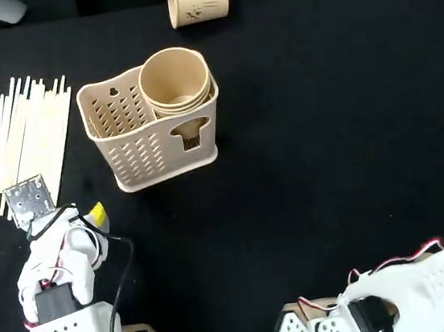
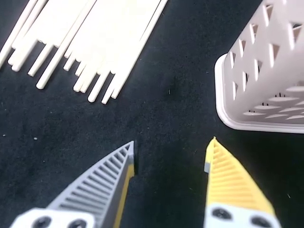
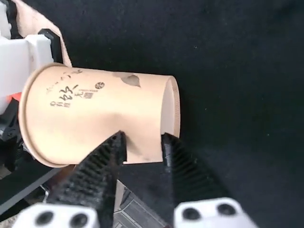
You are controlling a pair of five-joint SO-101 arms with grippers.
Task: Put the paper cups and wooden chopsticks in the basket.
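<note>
Fingers of your left gripper (image 2: 172,142) are spread over the counter (image 1: 322,121) between the left-edge chopsticks (image 1: 19,134) and the basket (image 1: 136,156) holding stacked cups (image 1: 175,79); right gripper (image 3: 143,137) fingers, slightly apart, hover by a tipped cup (image 3: 95,118).

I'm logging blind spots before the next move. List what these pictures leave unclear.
Count of the stacked cups in the basket: high view, the basket's wall hides their bodies.
Far ends of the chopsticks: cut off by the left wrist view's edge.
Whether the right gripper grips the lying cup: right wrist view, contact not visible.
The right arm's far end: cut off by the high view's edge.
</note>
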